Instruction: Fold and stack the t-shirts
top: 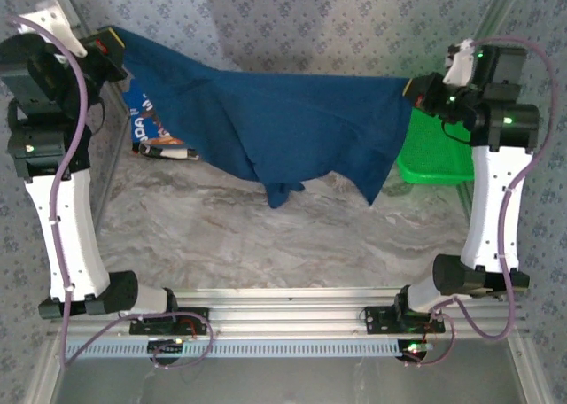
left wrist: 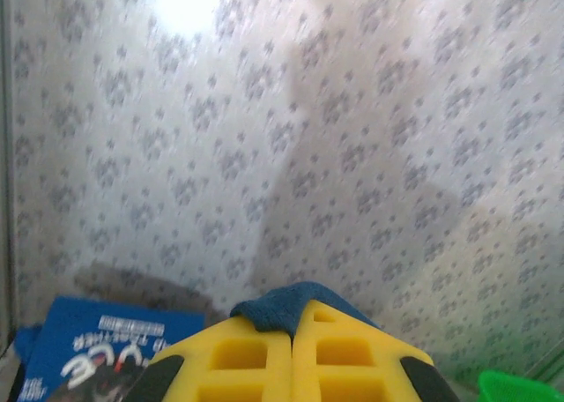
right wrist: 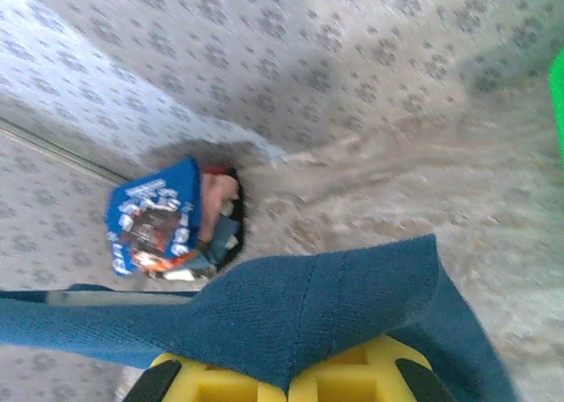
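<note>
Soft, light navy shirt (top: 292,129) sagged; left gripper (top: 111,45) at 10 o'clock, right gripper (top: 416,92) at 2, both pinched shut on its top edge, which seemed the right spot.

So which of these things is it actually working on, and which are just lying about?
In the job:
dark navy cloth t-shirt, held stretched between left claw and right claw
brighter blue cloth t-shirt with white lettering, lying at the table's far left

Just lying about:
green plastic mesh basket, far right
</note>
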### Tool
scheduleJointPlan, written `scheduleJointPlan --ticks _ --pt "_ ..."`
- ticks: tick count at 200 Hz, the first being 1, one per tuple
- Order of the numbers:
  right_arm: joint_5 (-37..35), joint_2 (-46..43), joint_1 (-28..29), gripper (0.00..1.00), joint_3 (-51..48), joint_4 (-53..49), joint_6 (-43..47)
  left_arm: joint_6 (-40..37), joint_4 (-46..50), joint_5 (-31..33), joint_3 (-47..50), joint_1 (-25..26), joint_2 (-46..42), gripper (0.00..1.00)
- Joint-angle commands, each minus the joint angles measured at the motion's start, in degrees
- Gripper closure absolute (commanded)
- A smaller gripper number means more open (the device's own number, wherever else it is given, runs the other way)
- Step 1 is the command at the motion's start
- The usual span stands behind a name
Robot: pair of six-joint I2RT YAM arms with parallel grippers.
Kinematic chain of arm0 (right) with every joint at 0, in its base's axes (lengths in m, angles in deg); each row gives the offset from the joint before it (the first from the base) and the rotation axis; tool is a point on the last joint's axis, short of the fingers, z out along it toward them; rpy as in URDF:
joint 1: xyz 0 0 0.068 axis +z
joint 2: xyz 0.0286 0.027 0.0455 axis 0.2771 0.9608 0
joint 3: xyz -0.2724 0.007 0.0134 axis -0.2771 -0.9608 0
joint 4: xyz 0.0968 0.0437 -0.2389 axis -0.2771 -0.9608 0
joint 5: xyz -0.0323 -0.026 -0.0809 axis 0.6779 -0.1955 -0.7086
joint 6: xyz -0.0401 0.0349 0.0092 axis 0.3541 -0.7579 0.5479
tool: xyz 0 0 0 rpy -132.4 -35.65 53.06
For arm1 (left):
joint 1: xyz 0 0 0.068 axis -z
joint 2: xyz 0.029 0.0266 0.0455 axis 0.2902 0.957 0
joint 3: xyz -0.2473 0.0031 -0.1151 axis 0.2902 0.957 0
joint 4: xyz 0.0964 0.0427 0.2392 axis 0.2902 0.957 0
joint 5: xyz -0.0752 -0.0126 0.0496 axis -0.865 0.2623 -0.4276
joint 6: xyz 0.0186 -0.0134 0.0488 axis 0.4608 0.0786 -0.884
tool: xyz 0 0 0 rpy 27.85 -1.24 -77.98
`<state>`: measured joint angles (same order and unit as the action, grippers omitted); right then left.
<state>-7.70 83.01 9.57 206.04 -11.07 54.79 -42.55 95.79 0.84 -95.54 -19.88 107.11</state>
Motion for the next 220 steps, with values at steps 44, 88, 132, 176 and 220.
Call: scheduleJointPlan --ticks 44,88,132,176,220 --pt "16.7 1.2 -4.2 1.00 4.4 10.1 -9.1 2.0 0.3 -6.0 -21.9 -0.4 8.7 1.00" --pt "23.5 -1.6 -5.2 1.00 3.6 12.7 -10.0 -1.1 0.3 -6.6 -26.8 -0.4 7.5 1.00" --pt "28.2 -10.0 -6.2 1.00 -5.1 12.8 -11.3 -2.2 0.3 -7.8 -26.2 -0.4 3.3 1.00" --pt "34.4 -19.4 -9.0 1.00 -16.0 20.5 -19.3 -3.3 -0.7 -5.0 -27.8 -0.4 -0.6 1.00" --pt "33.8 -21.5 -9.1 1.00 -20.5 18.5 -18.6 -4.8 2.1 -4.1 -25.5 -0.4 0.0 1.00"
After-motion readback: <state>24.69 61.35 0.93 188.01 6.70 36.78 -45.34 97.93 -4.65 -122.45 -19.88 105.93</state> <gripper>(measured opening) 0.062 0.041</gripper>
